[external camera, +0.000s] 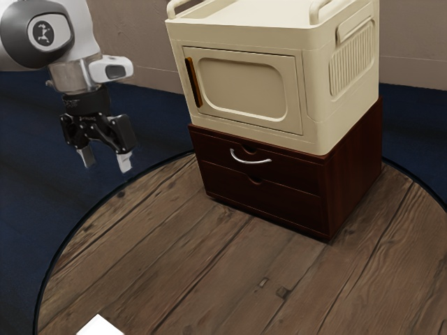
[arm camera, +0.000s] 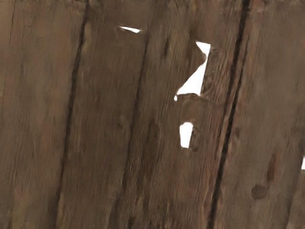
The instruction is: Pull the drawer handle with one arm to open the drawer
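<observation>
At the exterior view's left, the white and grey arm (external camera: 77, 42) carries the black gripper (external camera: 106, 162), fingers pointing down and parted; nothing is held between them. It hangs well apart from the drawer handle. Below it, toward the near edge of the round wooden table (external camera: 164, 244), lies a white patch (external camera: 100, 326). Right of centre stands a dark red-brown chest (external camera: 356, 167) with two drawers, one above the other. The drawer handle (external camera: 250, 161), a curved silver bar, is fixed to the front of the upper drawer (external camera: 293, 165), which is shut, flush with the lower drawer (external camera: 286, 204). On the chest rests a cream cabinet (external camera: 318, 84), its door closed, with an upright orange-brown pull (external camera: 193, 82) at the door's left side. In the wrist view, white patches interrupt wooden planks with dark seams.
</observation>
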